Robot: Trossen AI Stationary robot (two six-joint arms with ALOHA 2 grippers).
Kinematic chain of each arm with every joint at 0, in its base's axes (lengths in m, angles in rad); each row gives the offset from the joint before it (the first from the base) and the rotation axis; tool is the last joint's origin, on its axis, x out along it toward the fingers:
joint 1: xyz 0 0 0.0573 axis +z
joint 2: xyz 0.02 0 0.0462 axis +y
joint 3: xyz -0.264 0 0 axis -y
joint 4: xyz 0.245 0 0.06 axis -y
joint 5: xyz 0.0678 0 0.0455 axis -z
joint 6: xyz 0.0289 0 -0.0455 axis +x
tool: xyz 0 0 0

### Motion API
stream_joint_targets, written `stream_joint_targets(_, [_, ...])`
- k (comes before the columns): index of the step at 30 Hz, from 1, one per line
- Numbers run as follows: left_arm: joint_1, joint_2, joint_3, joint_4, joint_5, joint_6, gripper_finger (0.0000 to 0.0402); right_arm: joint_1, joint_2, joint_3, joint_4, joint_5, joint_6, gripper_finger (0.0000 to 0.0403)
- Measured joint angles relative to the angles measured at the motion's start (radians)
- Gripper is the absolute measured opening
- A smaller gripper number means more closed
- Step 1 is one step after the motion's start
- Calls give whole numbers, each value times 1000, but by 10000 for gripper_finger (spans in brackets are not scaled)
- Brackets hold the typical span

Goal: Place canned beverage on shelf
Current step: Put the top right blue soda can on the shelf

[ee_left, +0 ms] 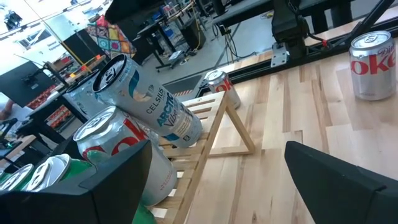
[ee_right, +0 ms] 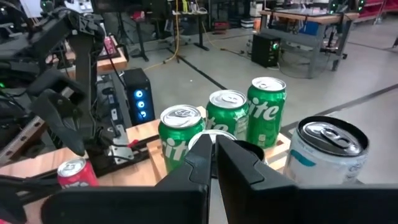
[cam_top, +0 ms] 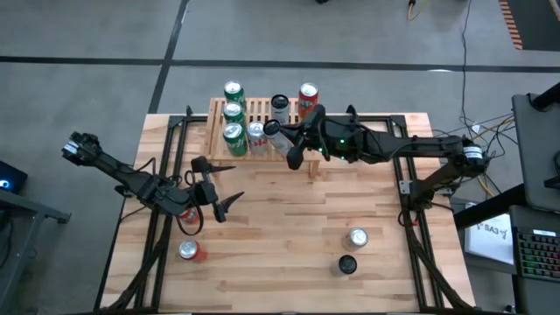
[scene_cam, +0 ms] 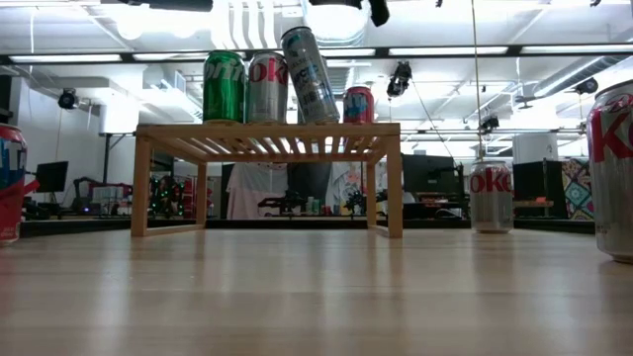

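Shelf point(cam_top: 254, 118) upper centre of high view, already stocked: three green cans point(cam_top: 234, 115) along its left edge, silver Coke can point(cam_top: 255, 133), red can point(cam_top: 308, 96) at right. Celsius can point(scene_cam: 309, 74) leans tilted on shelf, not upright. Right gripper point(cam_top: 297, 140) clenched, empty, beside it. Left gripper point(cam_top: 219, 188) released, lower left. Left on table point(cam_top: 289, 245): two silver cans point(cam_top: 358, 237), two red cans point(cam_top: 190, 252). Judgement: over halfway; tilted can wants righting.

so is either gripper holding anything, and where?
Nothing held. Left gripper open, empty, over the table. Right gripper shut on nothing, beside the tilted can on the shelf.
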State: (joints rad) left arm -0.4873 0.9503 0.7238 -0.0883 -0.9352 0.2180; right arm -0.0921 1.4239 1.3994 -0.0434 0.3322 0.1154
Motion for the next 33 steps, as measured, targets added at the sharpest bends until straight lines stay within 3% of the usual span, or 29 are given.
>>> stream_joint_targets(16, [0, 0, 0, 0, 0, 5, 352, -7, 65, 0, 91, 8, -49, 12])
stream_joint_targets(33, [0, 0, 0, 0, 0, 5, 352, -26, 67, 0, 18, 35, -90, 12])
